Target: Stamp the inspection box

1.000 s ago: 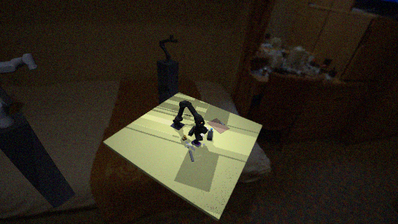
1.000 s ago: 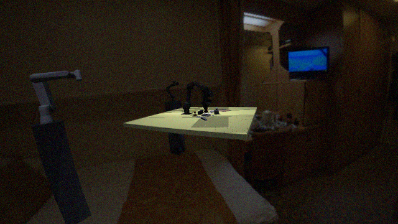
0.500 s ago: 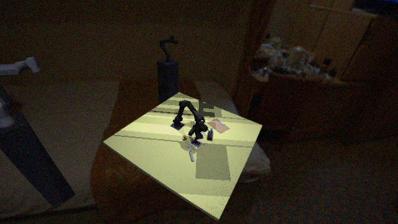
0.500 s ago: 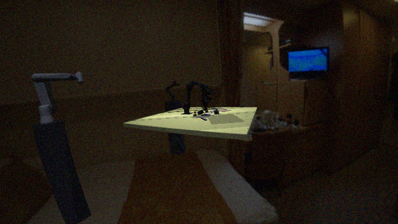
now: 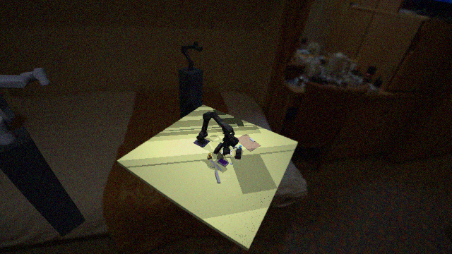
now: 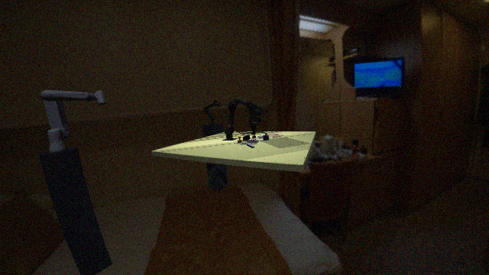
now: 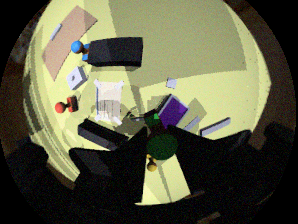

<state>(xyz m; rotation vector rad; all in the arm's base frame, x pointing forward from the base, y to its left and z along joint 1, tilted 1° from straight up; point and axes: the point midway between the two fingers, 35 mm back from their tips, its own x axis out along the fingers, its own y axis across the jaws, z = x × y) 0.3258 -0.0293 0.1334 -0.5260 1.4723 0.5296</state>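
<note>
My gripper (image 7: 157, 128) is shut on the green-knobbed stamp (image 7: 162, 147). The stamp appears to be held above the bench, beside the near-left edge of the purple ink pad (image 7: 174, 113) (image 5: 222, 162) in the wrist view. Its underside and any lettering are hidden. The white card (image 7: 110, 93) lies left of the pad in the wrist view, with pale pieces at its corners and fine lines on its lower half. I cannot make out the inspection box or any print. In the top and exterior views, the arm reaches over the small objects.
A red-knobbed stamp (image 7: 61, 107), a blue-knobbed stamp (image 7: 77, 47) and a yellow-knobbed stamp (image 7: 151, 166) stand around. Black blocks (image 7: 117, 52) (image 7: 99, 134) flank the card. A silver bar (image 7: 215, 126) (image 5: 217, 177) lies beyond the pad. A brown board (image 7: 65, 44) (image 5: 248, 144) lies farther off.
</note>
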